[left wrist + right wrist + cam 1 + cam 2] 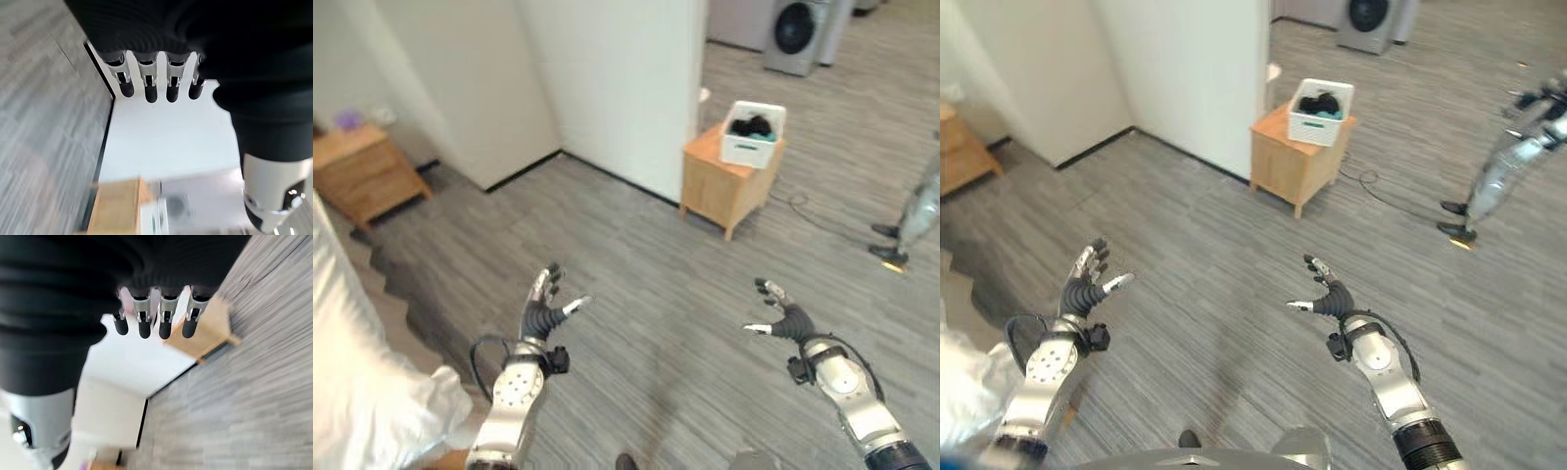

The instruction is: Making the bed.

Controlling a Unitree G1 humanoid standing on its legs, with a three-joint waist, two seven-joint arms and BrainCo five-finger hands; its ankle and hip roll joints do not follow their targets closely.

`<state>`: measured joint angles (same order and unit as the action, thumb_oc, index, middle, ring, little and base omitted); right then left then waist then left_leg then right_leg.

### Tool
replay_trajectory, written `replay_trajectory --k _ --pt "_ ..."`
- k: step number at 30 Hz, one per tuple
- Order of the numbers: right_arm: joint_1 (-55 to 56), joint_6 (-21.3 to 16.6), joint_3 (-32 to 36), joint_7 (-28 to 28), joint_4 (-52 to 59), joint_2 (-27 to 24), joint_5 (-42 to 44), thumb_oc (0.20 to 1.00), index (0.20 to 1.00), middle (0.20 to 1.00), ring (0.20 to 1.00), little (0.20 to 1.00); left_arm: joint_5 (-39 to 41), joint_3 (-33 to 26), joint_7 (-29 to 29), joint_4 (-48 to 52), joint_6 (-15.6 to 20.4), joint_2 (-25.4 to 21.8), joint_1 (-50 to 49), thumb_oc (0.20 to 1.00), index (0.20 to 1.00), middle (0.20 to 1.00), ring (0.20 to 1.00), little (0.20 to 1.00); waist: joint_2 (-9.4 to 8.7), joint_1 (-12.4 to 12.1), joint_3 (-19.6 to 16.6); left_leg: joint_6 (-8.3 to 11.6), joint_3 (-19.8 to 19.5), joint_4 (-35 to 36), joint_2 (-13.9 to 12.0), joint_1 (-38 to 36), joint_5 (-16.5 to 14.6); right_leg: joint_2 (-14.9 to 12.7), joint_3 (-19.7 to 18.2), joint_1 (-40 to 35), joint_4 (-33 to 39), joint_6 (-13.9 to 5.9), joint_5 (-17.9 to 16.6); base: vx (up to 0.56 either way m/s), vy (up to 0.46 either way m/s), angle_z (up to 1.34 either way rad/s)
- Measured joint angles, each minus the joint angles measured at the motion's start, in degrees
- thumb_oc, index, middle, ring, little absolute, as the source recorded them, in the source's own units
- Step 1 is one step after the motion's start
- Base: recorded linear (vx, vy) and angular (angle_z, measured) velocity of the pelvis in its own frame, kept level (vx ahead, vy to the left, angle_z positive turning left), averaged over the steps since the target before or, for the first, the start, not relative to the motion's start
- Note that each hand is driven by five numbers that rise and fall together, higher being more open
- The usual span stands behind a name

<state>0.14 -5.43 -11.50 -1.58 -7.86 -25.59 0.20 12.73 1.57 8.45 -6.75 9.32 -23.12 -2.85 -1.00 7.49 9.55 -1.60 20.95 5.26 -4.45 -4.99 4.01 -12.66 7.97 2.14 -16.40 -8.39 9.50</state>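
White bedding fills the left edge of the left eye view, bunched at its lower corner near my left arm. My left hand is raised over the grey floor just right of the bedding, fingers straight and spread, holding nothing. My right hand hovers over the floor at the lower right, also open and empty, its fingers relaxed. Neither hand touches the bedding.
A small wooden table carries a white bin of dark items beside a white wall. A wooden nightstand stands far left. A washing machine is at the back. Another robot stands at the right.
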Motion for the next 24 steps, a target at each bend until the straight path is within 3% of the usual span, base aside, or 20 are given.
replay_trajectory --k 1,2,3,5,6,7,8,10,11,12,13,14,17,21,23,24 --pt "-0.10 -0.29 0.25 0.14 -0.10 -0.11 0.47 1.000 1.000 1.000 1.000 1.000 0.02 0.22 0.00 -0.76 0.07 0.51 0.33 1.000 1.000 1.000 1.000 1.000 0.52 0.38 0.30 0.68 -2.37 0.13 -0.54 0.37 -0.90 2.57 -3.67 1.21 1.85 1.27 -0.02 0.12 0.016 1.52" --pt "0.65 -0.28 0.74 0.39 -0.13 -0.16 1.10 1.000 1.000 1.000 1.000 1.000 0.08 0.48 0.03 -2.00 0.02 0.49 1.27 1.000 1.000 1.000 1.000 1.000 1.20 3.19 0.83 0.10 -5.76 0.38 -1.44 1.39 -1.78 7.16 -11.02 1.56 8.37 1.79 -1.77 0.17 0.026 1.99" --pt "1.07 -0.26 1.10 0.44 0.04 -0.02 1.50 1.000 1.000 1.000 1.000 1.000 0.02 0.44 -0.43 -1.97 -0.04 0.18 1.15 1.000 1.000 1.000 1.000 1.000 0.05 4.31 0.81 -0.54 -3.66 0.38 -1.25 0.72 -1.45 6.90 -11.86 1.72 14.06 1.01 -5.64 0.11 0.001 1.91" --pt "0.98 -0.26 1.43 0.45 -0.02 0.80 2.36 1.000 1.000 1.000 1.000 1.000 -0.01 -0.08 -0.51 -1.71 -0.11 -1.10 -1.00 1.000 1.000 1.000 1.000 1.000 -3.26 3.13 0.14 1.19 -3.82 0.40 1.59 -1.71 -2.53 4.86 -10.54 1.63 18.09 1.96 -11.59 0.06 -0.021 0.68" --pt "1.05 -0.32 1.61 0.58 -0.10 0.92 2.48 1.000 1.000 1.000 1.000 1.000 -0.03 -0.23 -0.55 -1.68 -0.14 -1.31 -1.84 1.000 1.000 1.000 1.000 1.000 -3.67 3.24 -0.22 2.10 -4.42 0.41 2.07 -2.34 -3.16 4.25 -10.55 1.17 17.52 2.09 -15.02 0.00 -0.023 0.42" --pt "1.10 -0.34 2.24 0.92 -0.72 0.80 2.54 1.000 1.000 1.000 1.000 1.000 -0.03 -0.04 -0.56 -1.76 -0.29 -0.54 -2.52 1.000 1.000 1.000 1.000 1.000 -2.72 3.25 -0.39 2.63 -4.35 0.40 1.29 -2.86 -3.46 4.80 -9.46 0.62 17.67 2.18 -15.46 0.03 -0.023 0.47" --pt "0.34 -0.35 3.28 1.40 -1.38 0.76 2.56 1.000 1.000 1.000 1.000 1.000 -0.05 0.28 -0.80 -0.33 -0.27 -0.54 -3.24 1.000 1.000 1.000 1.000 1.000 -0.33 3.09 -0.30 4.05 -2.28 0.38 -0.88 -2.75 -3.22 6.13 -8.20 -0.55 20.10 2.30 -15.82 0.04 -0.038 0.33" --pt "-0.47 -0.21 3.35 1.36 -1.63 0.35 2.57 1.000 1.000 1.000 1.000 1.000 -0.05 -0.10 -0.98 -0.31 -0.29 0.27 -3.10 1.000 1.000 1.000 1.000 1.000 1.18 2.64 -0.54 4.73 -1.73 0.38 -2.13 -2.77 -2.87 7.29 -7.63 -1.59 22.25 3.96 -17.50 0.04 -0.046 0.03" --pt "-1.22 -0.46 4.75 1.33 -0.83 -0.55 2.63 1.000 1.000 1.000 1.000 1.000 -0.04 -0.21 -1.39 -0.32 -0.38 1.13 -3.85 1.000 1.000 1.000 1.000 1.000 1.22 1.88 -1.99 7.02 0.27 0.39 -5.00 -6.24 -3.77 9.80 -6.32 -5.58 22.53 4.32 -14.61 0.03 -0.032 -0.08" --pt "-1.22 -0.46 4.75 1.33 -0.84 -0.55 2.63 1.000 1.000 1.000 1.000 1.000 -0.04 -0.21 -1.39 -0.32 -0.39 1.13 -3.85 1.000 1.000 1.000 1.000 1.000 1.22 1.88 -1.99 7.02 0.28 0.39 -5.00 -6.24 -3.77 9.80 -6.32 -5.58 22.53 4.32 -14.60 0.03 -0.023 -0.01" --pt "0.23 0.34 6.47 3.45 -0.27 -0.42 1.48 1.000 1.000 1.000 1.000 1.000 0.16 0.00 -1.95 -0.42 -1.58 1.41 -2.60 1.000 1.000 1.000 1.000 1.000 1.44 0.43 -2.08 7.03 -0.43 0.29 -5.20 -6.37 -3.76 8.60 -2.43 -5.36 22.59 4.31 -13.57 0.00 0.027 0.07" --pt "2.77 2.18 10.86 6.13 -0.98 -0.45 -0.29 1.000 1.000 1.000 1.000 1.000 0.48 0.12 -2.20 -0.49 -2.56 1.77 -0.24 1.000 1.000 1.000 1.000 1.000 1.48 -2.15 -2.31 7.08 -0.75 0.05 -5.29 -6.17 -3.73 6.81 5.04 -5.62 22.57 3.68 -13.28 -0.01 0.033 0.11" --pt "4.52 4.13 15.90 8.62 -2.13 -0.55 -0.53 1.000 1.000 1.000 1.000 1.000 0.59 -0.65 -2.39 -0.84 -2.56 1.55 0.72 1.000 1.000 1.000 1.000 1.000 1.48 -4.11 -2.70 7.25 -1.48 0.04 -5.08 -6.12 -3.82 6.58 6.54 -5.73 22.41 3.17 -13.67 -0.04 0.039 0.09" --pt "3.97 4.05 15.98 8.55 -2.07 -0.91 -2.66 1.000 1.000 1.000 1.000 1.000 0.53 -0.58 -2.43 -0.89 -2.58 1.90 0.69 1.000 1.000 1.000 1.000 1.000 1.69 -6.26 -2.50 7.44 -3.00 -0.85 -4.15 -5.04 -4.47 5.66 5.59 -1.87 16.12 3.33 -14.13 -0.02 0.085 -0.15" --pt "1.55 3.98 15.12 8.18 -2.05 -1.12 -3.78 1.000 1.000 1.000 1.000 1.000 0.48 -0.56 -2.29 -1.21 -2.59 2.18 1.05 1.000 1.000 1.000 1.000 1.000 2.58 -6.53 -0.02 6.25 -2.50 -1.12 -4.86 -5.79 -5.30 3.96 5.13 5.52 1.62 2.47 -14.15 0.11 0.080 -0.21" --pt "1.13 3.86 14.98 7.58 -2.01 -1.16 -4.26 1.000 1.000 1.000 1.000 1.000 0.20 -0.22 -2.29 -2.08 -2.76 2.15 1.52 1.000 1.000 1.000 1.000 1.000 2.84 -5.99 1.34 5.62 -2.30 -1.91 -5.57 -6.41 -5.45 2.42 4.75 7.59 -5.11 -0.36 -14.34 0.12 0.037 0.11"
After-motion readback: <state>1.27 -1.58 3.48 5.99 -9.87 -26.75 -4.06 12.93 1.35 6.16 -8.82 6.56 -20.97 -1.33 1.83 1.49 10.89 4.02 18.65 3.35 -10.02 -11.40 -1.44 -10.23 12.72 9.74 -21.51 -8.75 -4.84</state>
